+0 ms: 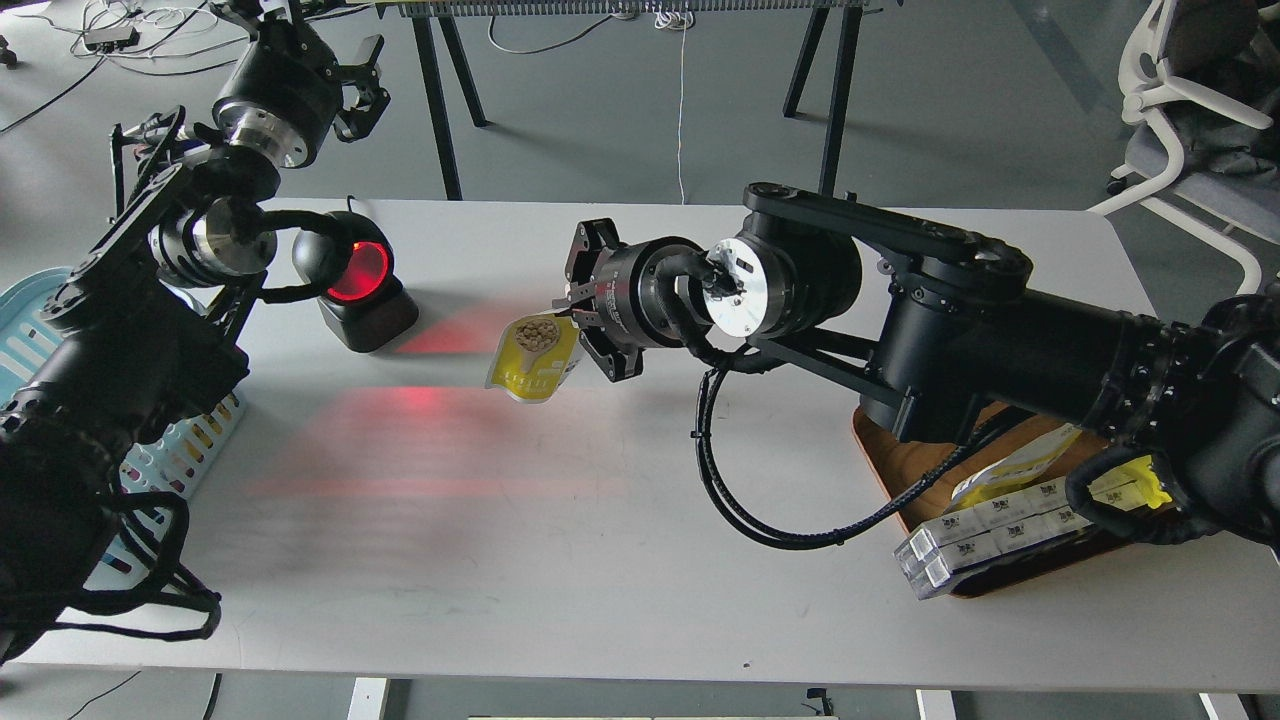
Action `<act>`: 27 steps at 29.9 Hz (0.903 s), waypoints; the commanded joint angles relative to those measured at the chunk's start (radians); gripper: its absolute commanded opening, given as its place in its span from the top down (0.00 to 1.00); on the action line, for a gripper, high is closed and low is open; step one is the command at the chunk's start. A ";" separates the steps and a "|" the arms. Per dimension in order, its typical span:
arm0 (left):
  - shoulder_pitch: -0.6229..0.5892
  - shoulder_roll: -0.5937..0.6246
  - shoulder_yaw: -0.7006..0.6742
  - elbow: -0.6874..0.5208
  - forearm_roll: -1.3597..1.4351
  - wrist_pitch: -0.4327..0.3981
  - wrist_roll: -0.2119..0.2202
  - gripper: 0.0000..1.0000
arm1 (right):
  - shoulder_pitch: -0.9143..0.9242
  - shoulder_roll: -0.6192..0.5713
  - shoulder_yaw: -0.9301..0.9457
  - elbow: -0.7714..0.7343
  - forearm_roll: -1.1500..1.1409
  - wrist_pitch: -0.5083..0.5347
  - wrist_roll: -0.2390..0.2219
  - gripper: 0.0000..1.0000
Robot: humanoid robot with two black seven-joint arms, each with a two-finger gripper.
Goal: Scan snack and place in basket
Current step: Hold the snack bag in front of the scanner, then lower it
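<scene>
White table (600, 560), right claw (580, 325) gripping snack (533, 360)

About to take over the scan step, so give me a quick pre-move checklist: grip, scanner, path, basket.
1. Grip: the right gripper holds the snack by its upper edge, clear of the table. Ok.
2. Scanner live: its window glows red and red light falls on the table. Ok.
3. Barcode facing the scanner: the pouch's picture side faces the camera; no barcode visible. Cannot tell.
4. Path from snack to scanner: bare tabletop between them. Ok.
5. Basket access: the left arm hangs over much of it. Not ok.
6. Left gripper: raised behind the scanner, holding nothing, jaws apart. Ok.
</scene>
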 commanded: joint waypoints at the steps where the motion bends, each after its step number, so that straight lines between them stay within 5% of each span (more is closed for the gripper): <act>1: 0.000 0.001 0.000 0.000 0.001 0.000 0.000 0.00 | 0.001 0.000 -0.012 -0.001 0.002 0.000 0.000 1.00; 21: 0.002 0.018 0.000 0.032 -0.001 -0.003 -0.001 0.00 | 0.017 0.052 -0.128 -0.063 0.011 0.000 0.000 0.99; 23: 0.003 0.018 0.000 0.032 -0.001 -0.005 -0.001 0.00 | 0.018 0.052 -0.128 -0.073 0.009 0.000 0.000 0.88; 27: 0.002 0.017 0.000 0.032 -0.001 -0.005 -0.001 0.00 | 0.023 0.052 -0.128 -0.083 0.008 0.000 0.000 0.44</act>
